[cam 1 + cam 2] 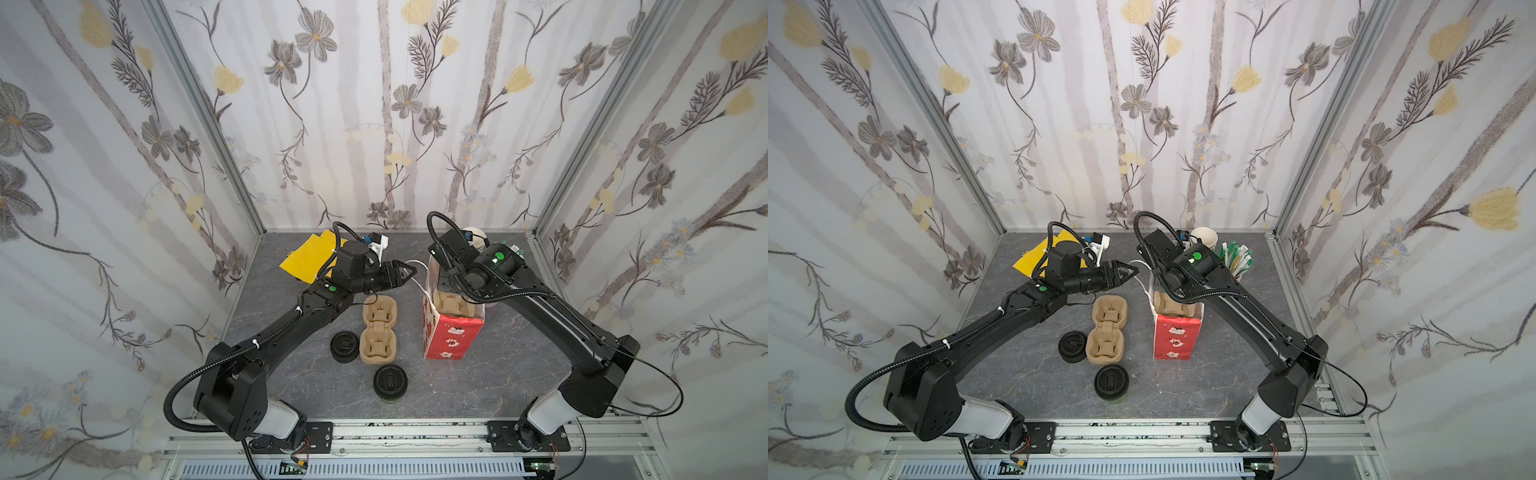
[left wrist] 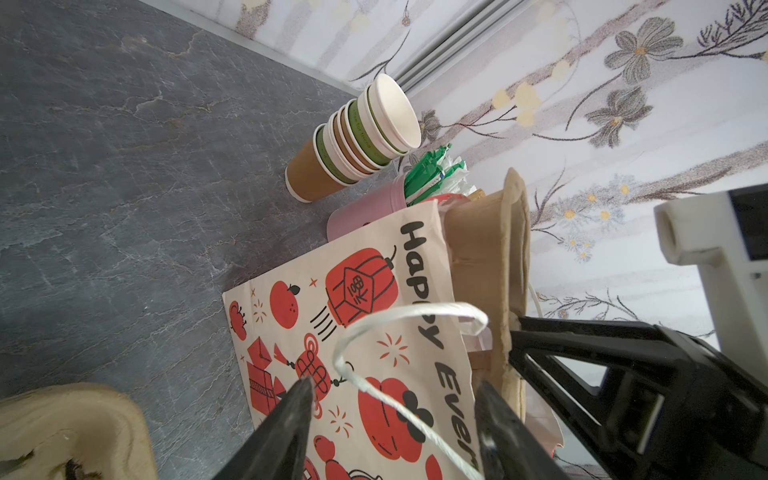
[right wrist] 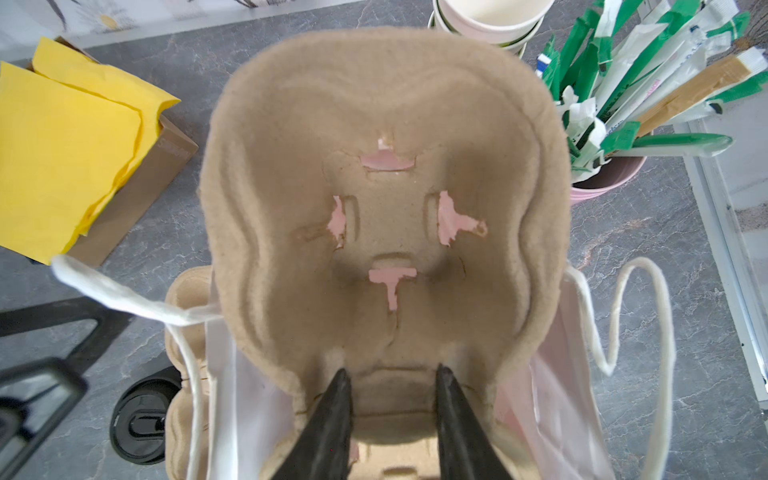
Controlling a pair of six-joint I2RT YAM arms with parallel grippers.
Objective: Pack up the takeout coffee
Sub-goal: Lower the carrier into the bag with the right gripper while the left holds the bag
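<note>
Coffee (image 1: pixel 390 382) is sitting unpacked at table (image 1: pixel 478 386) front. Right gripper (image 3: pixel 392 370) is pinching carrier (image 3: pixel 386 224) on end in bag (image 1: pixel 453 336), likely as seat; left gripper (image 2: pixel 395 382), jaws open, is straddling handle (image 2: pixel 415 309), seemingly steadying bag.

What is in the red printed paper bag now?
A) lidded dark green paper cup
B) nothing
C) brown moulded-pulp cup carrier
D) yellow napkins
C: the brown moulded-pulp cup carrier stands in the mouth of the red printed paper bag, with the right pincer gripping its edge.
</note>
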